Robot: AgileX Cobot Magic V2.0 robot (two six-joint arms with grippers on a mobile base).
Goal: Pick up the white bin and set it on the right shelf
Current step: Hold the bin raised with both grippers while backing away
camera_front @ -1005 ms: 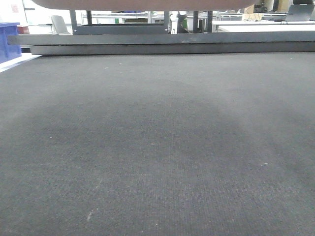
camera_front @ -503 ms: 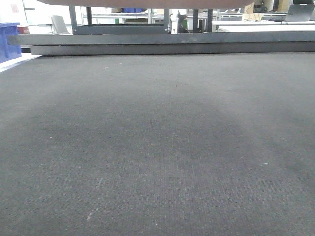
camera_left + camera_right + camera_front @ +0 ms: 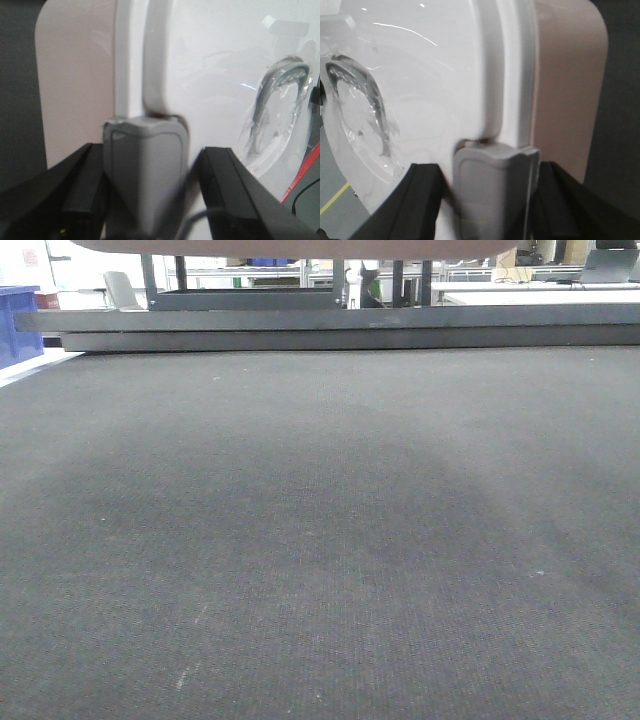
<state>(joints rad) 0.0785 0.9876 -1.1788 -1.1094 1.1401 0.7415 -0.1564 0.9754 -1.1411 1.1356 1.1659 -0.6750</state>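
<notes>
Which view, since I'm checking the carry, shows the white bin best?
Right wrist: the white bin fills the frame, with glossy lid, rim and pinkish side wall. Left wrist shows much the same from the opposite side. The front-facing view catches only a sliver of its underside along the top edge.

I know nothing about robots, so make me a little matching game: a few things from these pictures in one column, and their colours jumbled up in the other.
Things:
1. bin lid
2. bin side wall
3. crate at the far left of the front view
4. mat filling the front view

Colours:
a. blue
b. dark grey
c. glossy white
d. pale pink

Pairs: 1-c, 2-d, 3-a, 4-b
</notes>
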